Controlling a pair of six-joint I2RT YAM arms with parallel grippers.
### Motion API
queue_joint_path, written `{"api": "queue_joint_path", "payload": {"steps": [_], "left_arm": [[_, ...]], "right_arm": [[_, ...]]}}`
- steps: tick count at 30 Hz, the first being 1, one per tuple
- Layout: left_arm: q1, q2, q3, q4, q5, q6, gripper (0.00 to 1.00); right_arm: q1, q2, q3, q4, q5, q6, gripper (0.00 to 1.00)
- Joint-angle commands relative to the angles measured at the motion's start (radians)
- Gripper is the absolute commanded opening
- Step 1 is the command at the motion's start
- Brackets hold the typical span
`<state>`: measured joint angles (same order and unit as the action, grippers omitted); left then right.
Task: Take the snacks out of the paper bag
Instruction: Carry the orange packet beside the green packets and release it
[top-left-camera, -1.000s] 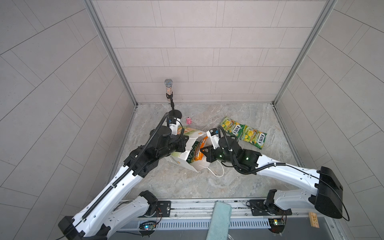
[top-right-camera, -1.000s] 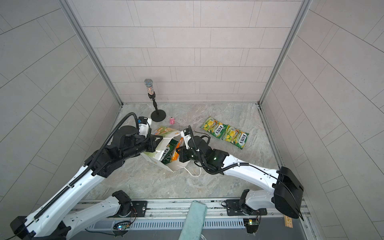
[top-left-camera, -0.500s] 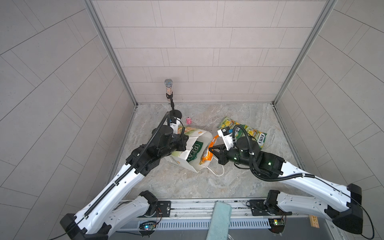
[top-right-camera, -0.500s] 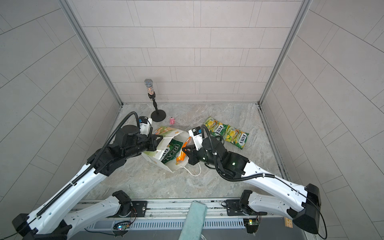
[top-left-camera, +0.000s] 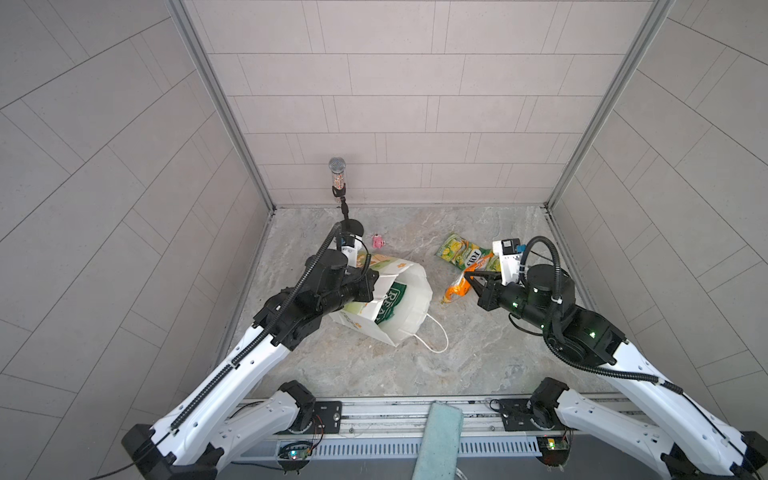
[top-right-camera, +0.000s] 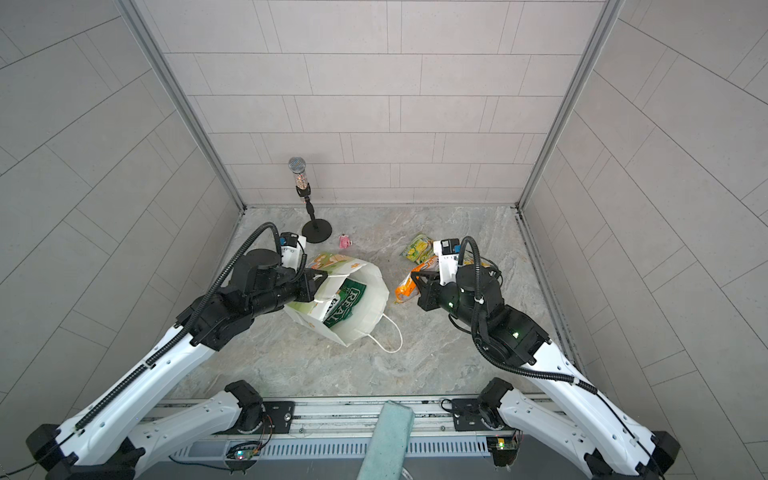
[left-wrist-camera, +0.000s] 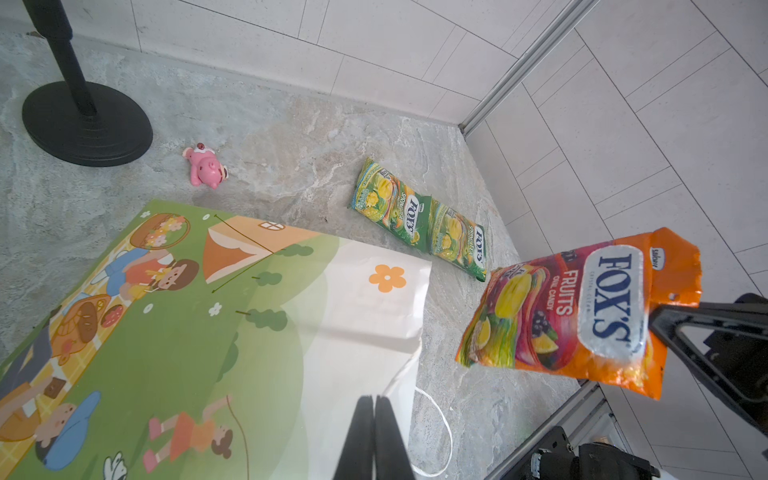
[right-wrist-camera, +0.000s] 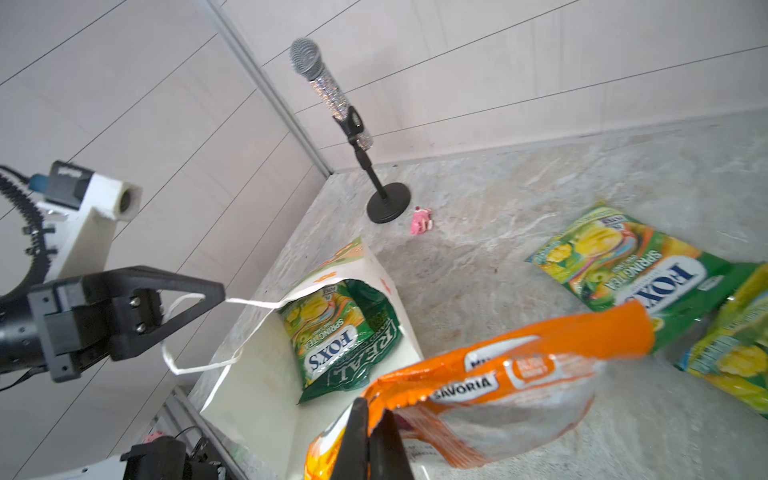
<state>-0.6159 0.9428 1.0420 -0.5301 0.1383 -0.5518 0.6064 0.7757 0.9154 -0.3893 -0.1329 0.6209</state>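
Jaws of the left gripper (right-wrist-camera: 221, 294) are pressed together on the mouth edge of the tall white paper carrier bag (top-left-camera: 409, 303), whose outer face carries a green picnic print. That bag lies on its side on the grey marbled tabletop (top-left-camera: 478, 357), with its mouth gaping toward the right arm. Inside it, a dark green REAL crisp bag (right-wrist-camera: 376, 349) is overlapped by a green-yellow FOX'S packet (right-wrist-camera: 328, 336). The right gripper (right-wrist-camera: 374, 409) is clamped on a corner of the glossy pink-orange FOX'S packet (left-wrist-camera: 582, 316). This packet hangs outside the bag, between its mouth and two further green-yellow FOX'S packets (left-wrist-camera: 392, 205). Those two lie touching, end to end, near the back right corner. A small pink toy (top-right-camera: 345, 241) sits near the round black base of a microphone stand (top-right-camera: 316, 232).
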Motion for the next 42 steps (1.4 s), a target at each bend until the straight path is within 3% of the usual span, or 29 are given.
{"api": "queue_joint_path", "payload": {"steps": [1,8,16,22,25,33,42], "left_arm": [[-0.004,0.004,0.001,0.008,0.009,-0.001,0.0],[-0.004,0.003,0.0,0.01,0.008,-0.003,0.0],[-0.004,-0.004,0.003,0.01,0.01,0.0,0.0],[-0.005,-0.009,0.007,0.005,0.003,0.004,0.0],[-0.005,-0.013,0.006,0.001,0.001,0.004,0.0],[-0.004,-0.011,0.003,-0.001,0.004,0.009,0.0],[-0.004,-0.003,-0.002,0.006,0.009,0.01,0.0]], "right_arm": [[-0.086,-0.003,-0.043,-0.014,-0.067,0.029,0.0],[-0.192,0.11,-0.113,0.09,-0.14,0.007,0.0],[-0.194,0.391,-0.107,0.39,-0.227,0.05,0.0],[-0.197,0.614,-0.033,0.557,-0.367,0.134,0.0],[-0.197,0.673,-0.029,0.596,-0.379,0.142,0.0],[-0.25,0.71,-0.114,0.594,-0.399,0.119,0.0],[-0.335,0.61,-0.259,0.504,-0.383,0.043,0.0]]}}
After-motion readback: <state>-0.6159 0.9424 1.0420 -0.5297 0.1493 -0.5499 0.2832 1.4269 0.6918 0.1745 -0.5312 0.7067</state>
